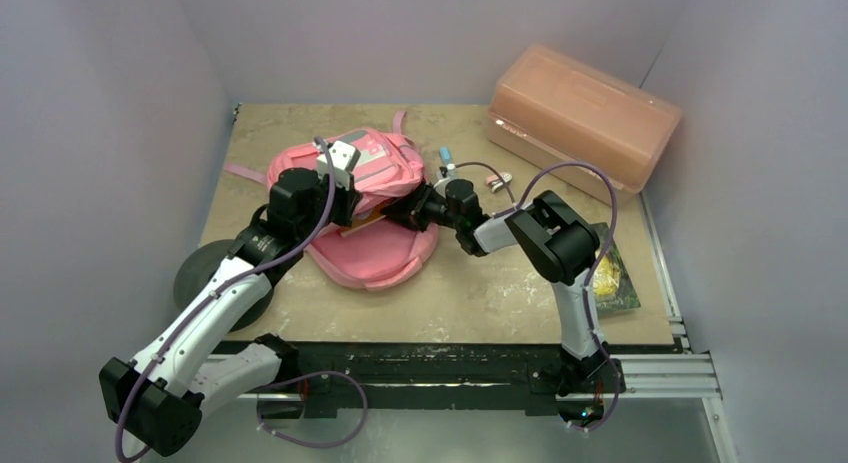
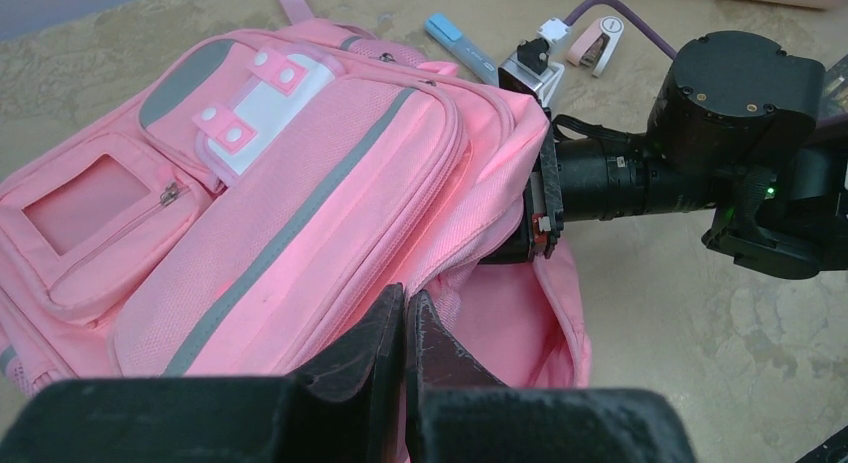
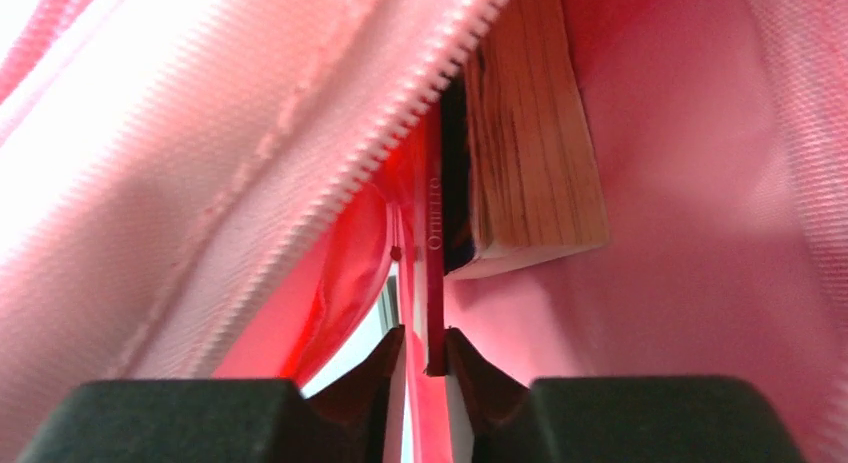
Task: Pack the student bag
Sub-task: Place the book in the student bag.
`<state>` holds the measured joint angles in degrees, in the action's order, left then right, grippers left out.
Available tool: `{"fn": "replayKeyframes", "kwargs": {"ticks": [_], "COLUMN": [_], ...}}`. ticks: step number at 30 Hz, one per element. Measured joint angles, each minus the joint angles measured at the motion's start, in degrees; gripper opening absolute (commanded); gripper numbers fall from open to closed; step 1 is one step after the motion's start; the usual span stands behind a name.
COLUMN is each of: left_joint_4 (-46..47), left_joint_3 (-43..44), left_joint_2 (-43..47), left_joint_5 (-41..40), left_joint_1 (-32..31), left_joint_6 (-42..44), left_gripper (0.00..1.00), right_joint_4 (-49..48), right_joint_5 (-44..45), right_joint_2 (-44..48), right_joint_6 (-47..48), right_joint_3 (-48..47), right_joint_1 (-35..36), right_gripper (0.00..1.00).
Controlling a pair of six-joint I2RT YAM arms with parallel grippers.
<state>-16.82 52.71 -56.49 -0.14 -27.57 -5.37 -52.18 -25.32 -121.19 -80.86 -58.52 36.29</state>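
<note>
— How is the step in hand best done?

— The right end effector (image 3: 425,348) is closed narrowly on the spine of a thin red book (image 3: 433,243), and the step is judged to be the feeding of that book into the bag (image 1: 375,248). The book should be pushed straight in along its length, beside the wood-patterned book (image 3: 530,163) already inside. It should be steered clear of the zipper (image 3: 400,133) teeth on the left, where an edge could be caught. Release is best made only once the spine is past the opening.

— And the other side?

— The left end effector (image 2: 405,308) is shut tight, and the bag's upper flap appears to be pinched in it, so the mouth is held up. That lift should be held steady; if it is let down, the opening is likely to be closed over the right arm.

— Where is the bag found relative to them?

— It lies on the counter (image 1: 480,293), left of centre. The right end effector is inside its mouth, surrounded by pink fabric. The left one is at the mouth's upper edge, with the front pockets spread out beyond it.
</note>
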Motion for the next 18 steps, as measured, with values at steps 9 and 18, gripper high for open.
{"fn": "replayKeyframes", "kwargs": {"ticks": [9, 18], "left_joint_4": [0.0, 0.0], "left_joint_3": [0.0, 0.0], "left_joint_2": [-0.3, -0.4], "left_joint_5": [0.0, 0.0], "left_joint_1": [0.0, -0.2], "left_joint_6": [0.0, 0.0], "left_gripper": [0.0, 0.0], "right_joint_4": [-2.7, -3.4], "right_joint_5": [3.3, 8.2], "right_joint_2": [-1.6, -4.8], "right_joint_6": [-2.7, -5.0], "right_joint_3": [-0.4, -5.6], "right_joint_1": [0.2, 0.3], "right_gripper": [0.0, 0.31]}}
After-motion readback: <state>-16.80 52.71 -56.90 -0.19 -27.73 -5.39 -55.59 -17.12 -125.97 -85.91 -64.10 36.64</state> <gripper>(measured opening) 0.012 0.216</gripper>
